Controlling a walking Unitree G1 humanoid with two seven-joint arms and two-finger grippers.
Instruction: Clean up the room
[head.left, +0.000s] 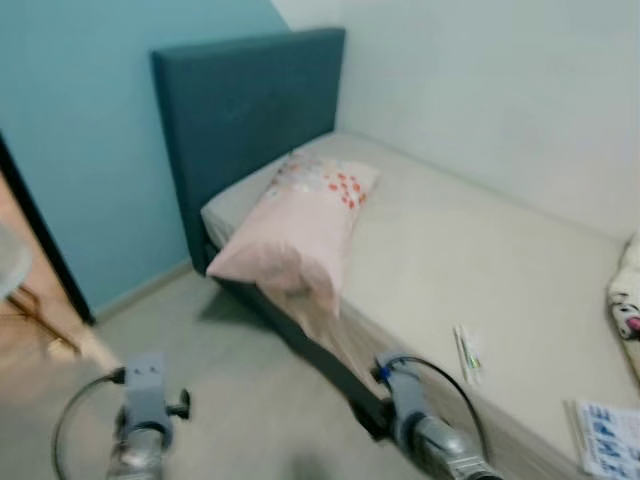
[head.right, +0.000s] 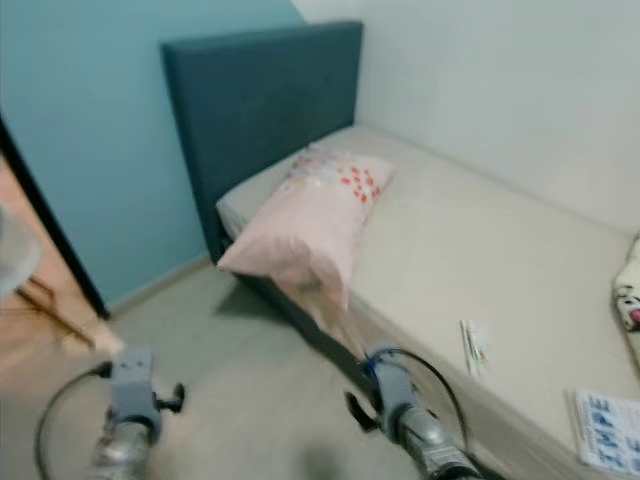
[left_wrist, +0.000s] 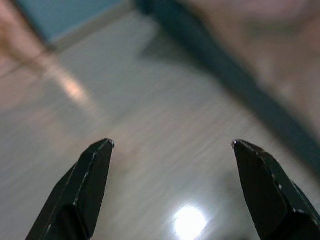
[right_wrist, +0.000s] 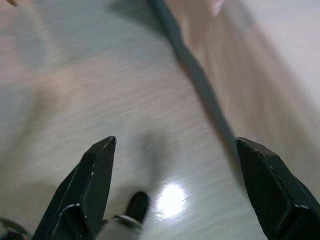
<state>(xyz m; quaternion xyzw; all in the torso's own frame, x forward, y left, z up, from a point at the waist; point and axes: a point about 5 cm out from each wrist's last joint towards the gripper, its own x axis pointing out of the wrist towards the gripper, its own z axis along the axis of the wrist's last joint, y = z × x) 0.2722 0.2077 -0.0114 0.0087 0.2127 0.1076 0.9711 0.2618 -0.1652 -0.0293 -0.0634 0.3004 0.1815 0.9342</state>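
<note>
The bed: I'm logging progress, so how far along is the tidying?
Nothing looks done yet. The pink pillow overhangs the grey mattress edge; a small white packet and printed paper lie on it. Left gripper and right gripper are open and hold nothing, over the floor.

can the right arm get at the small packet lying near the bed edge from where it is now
Probably yes. The small packet lies flat near the bed edge, just to the right of the right gripper, which is open over the floor beside the bed. Nothing stands between them.
</note>
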